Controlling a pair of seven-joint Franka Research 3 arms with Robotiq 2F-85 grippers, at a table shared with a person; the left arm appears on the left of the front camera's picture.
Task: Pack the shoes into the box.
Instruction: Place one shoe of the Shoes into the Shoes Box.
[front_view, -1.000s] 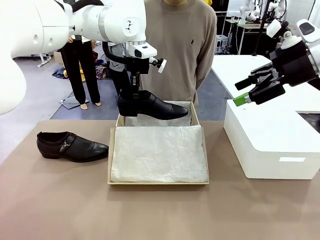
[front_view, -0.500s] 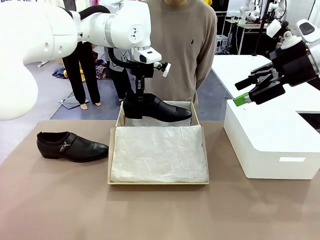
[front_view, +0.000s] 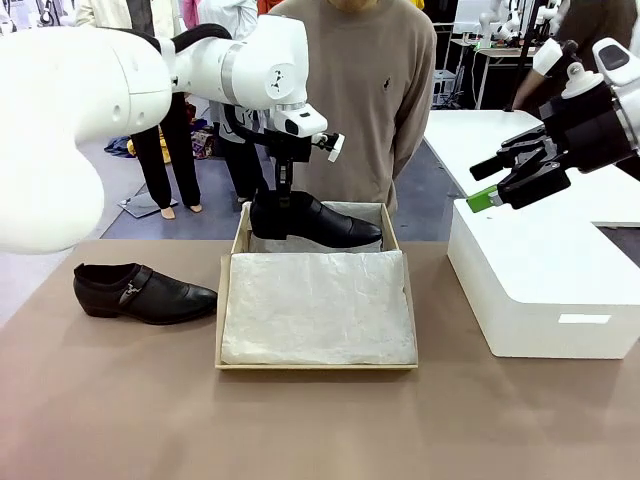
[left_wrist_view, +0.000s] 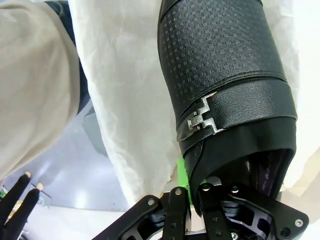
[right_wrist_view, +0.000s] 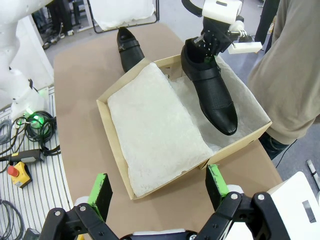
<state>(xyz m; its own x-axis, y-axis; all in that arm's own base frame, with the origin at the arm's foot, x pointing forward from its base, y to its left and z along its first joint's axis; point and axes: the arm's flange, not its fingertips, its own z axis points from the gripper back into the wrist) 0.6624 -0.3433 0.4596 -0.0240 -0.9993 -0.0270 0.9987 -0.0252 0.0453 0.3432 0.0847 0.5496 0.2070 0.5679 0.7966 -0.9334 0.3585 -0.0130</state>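
A matte brown table (front_view: 120, 420) carries the work, its surface plain and unmarked, and behind it lies a grey-blue floor (front_view: 70, 200) running back into an open workshop with white-topped tables at the far right. The box (front_view: 222, 310) sits at the middle of the table with its tan walls upright, lined with crinkled white tissue paper (front_view: 315, 305) that covers the whole bottom. The left gripper (front_view: 283, 195) reaches down over the far end of the box, its jaws clamped on the heel collar of 1 black shoe (front_view: 320, 218); in the left wrist view a green pad (left_wrist_view: 182, 172) presses against the collar just below the metal buckle (left_wrist_view: 202, 117). That shoe hangs inside the far part of the box above the tissue, toe toward the robot's right and lower than the heel; whether the sole touches the paper cannot be told. The second shoe (front_view: 140, 292) lies flat on the table on the robot's left, just beside the box, toe toward it. The right gripper (front_view: 482, 185) hovers above a large white block (front_view: 540, 290) standing on the table's right side, its jaws wide apart and holding nothing. A person (front_view: 360, 90) in a beige sweater stands at the far edge, right behind the box. A red stop button (right_wrist_view: 15, 172) and cables lie on a slatted platform beside the table.
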